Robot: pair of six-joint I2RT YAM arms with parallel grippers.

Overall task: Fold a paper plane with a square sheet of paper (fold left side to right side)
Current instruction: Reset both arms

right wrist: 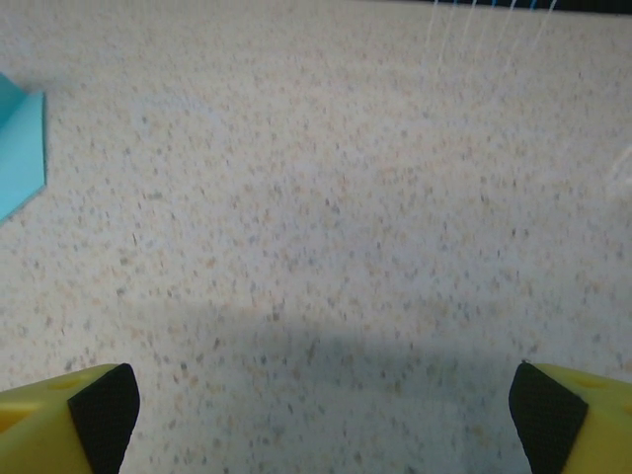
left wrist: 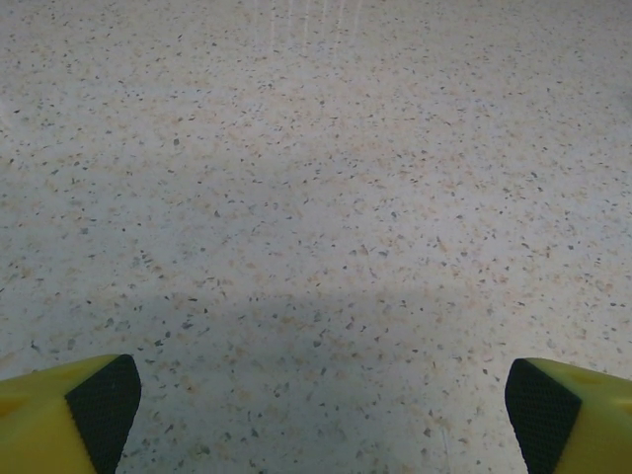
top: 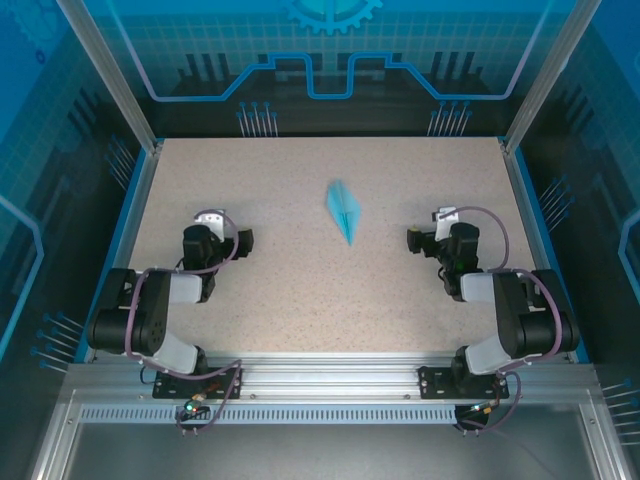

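Paper plane [top: 343, 211] lies flat on the speckled beige tabletop [top: 300, 300], a little past the middle. I read it as a slim light-blue dart with creases along its length. Its sharp nose points toward the near edge and slightly to the right, and its broader tail sits toward the far side. Nothing touches it.

From overhead, I see my left gripper [top: 243, 240] resting low on the left side, aimed toward the centre, well apart from the plane. My right gripper [top: 411, 240] mirrors it on the right side, facing inward, and is also clear of the paper. The plane sits between the two, somewhat farther back than either.

On the left wrist camera, the left gripper [left wrist: 324, 410] has its jaws spread wide. The yellow fingers [left wrist: 39, 420] with black pads [left wrist: 104, 405] stand in the two bottom corners of the view, with bare table between them, and they grip nothing.

On the right wrist camera, the right gripper [right wrist: 326, 415] is spread just as wide, with its pads [right wrist: 545, 420] far apart and nothing between them. At the left edge of that view I catch a corner of the paper plane [right wrist: 20, 148], lying on the table well ahead of the fingertips.

Both arms fold back to their bases on the aluminium rail [top: 330, 375] at the near edge.
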